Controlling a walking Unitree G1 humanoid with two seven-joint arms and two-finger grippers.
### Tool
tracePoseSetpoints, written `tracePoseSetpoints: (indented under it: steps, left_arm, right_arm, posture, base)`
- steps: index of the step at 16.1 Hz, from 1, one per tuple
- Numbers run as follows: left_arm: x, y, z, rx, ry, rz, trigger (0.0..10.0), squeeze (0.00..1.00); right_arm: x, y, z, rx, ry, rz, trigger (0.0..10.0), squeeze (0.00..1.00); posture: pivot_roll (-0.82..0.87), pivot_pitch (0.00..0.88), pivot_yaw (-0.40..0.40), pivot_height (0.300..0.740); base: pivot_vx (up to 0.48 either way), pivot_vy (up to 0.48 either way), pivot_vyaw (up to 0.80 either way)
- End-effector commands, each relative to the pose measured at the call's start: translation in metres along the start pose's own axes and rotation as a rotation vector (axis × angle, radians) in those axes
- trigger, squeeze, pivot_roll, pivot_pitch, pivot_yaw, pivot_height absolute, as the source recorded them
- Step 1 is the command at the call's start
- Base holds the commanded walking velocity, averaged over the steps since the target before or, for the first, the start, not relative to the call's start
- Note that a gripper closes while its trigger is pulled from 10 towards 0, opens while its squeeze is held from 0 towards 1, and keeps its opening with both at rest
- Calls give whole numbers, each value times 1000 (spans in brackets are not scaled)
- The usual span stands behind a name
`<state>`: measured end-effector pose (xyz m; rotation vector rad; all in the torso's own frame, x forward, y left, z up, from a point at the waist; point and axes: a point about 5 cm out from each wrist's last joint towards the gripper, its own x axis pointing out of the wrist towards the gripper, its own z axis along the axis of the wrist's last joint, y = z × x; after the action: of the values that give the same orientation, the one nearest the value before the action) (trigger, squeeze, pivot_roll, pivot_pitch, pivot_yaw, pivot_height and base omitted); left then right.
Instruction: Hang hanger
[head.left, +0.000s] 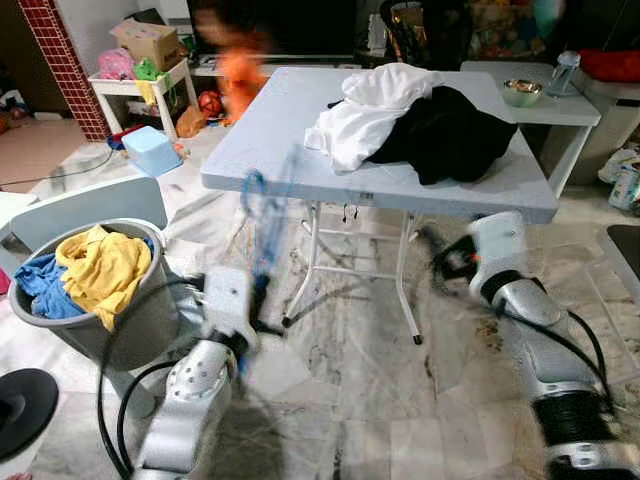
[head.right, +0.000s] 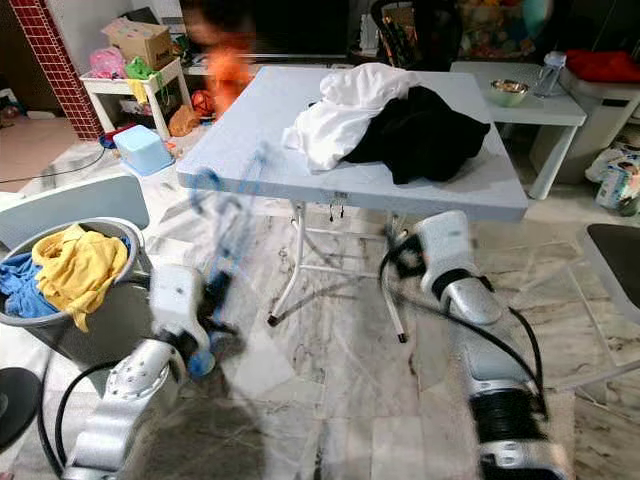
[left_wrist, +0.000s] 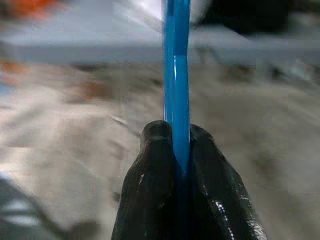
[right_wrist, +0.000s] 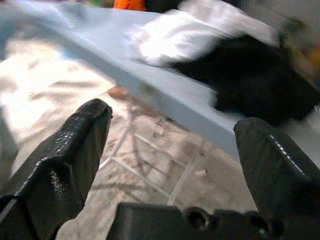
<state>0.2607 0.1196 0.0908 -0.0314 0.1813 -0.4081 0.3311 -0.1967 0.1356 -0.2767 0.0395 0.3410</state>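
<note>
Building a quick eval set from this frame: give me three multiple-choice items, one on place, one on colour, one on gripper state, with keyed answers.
1. Where does the pile of clothes lie?
A. on the folding table
B. on the floor
C. in the bucket

2. What colour is the hanger?
A. red
B. blue
C. white

3. How does the right gripper stand?
A. shut on the hanger
B. shut on a shirt
C. open

Answers:
1 A: the white and black clothes rest on the folding table.
2 B: the left gripper is shut on a blue hanger.
3 C: the right gripper has its fingers spread wide, nothing between them.
</note>
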Motion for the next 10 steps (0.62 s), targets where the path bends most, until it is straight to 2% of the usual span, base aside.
tracePoseSetpoints:
  steps: [1,2,3,5,7,9,10]
  left_arm:
    - [-5,-3,-11,-33,64,-137,10000,0]
    - [-8,-3,-15,-33,109,-202,10000,0]
    - [-15,-1,-27,35,202,-314,10000,0]
    - [-24,4,-40,128,290,-403,10000,0]
    - [-31,6,-44,165,328,-511,10000,0]
    - [-33,4,-42,271,327,-652,10000,0]
    - [-33,3,-42,283,324,-663,10000,0]
  right_arm:
    - [1,2,6,-122,-5,149,10000,0]
    - [0,0,4,-182,18,196,10000,0]
    - [-4,-7,0,-293,69,291,10000,0]
    - [-8,-11,0,-389,102,407,10000,0]
    - [-16,-11,0,-487,148,580,10000,0]
    - [-29,-13,-5,-570,249,809,10000,0]
    - [-30,-13,-6,-574,260,830,10000,0]
  posture:
    - [-82,0,17,740]
    - [-84,0,17,740]
    - [-85,0,16,740]
    - [-89,0,17,740]
    - [-94,0,22,740]
    - [-100,0,29,740]
    - [-103,0,31,740]
  base:
    - [0,0,0]
    - [0,0,0]
    - [0,0,0]
    - [0,0,0]
    - [0,0,0]
    - [0,0,0]
    - [0,0,0]
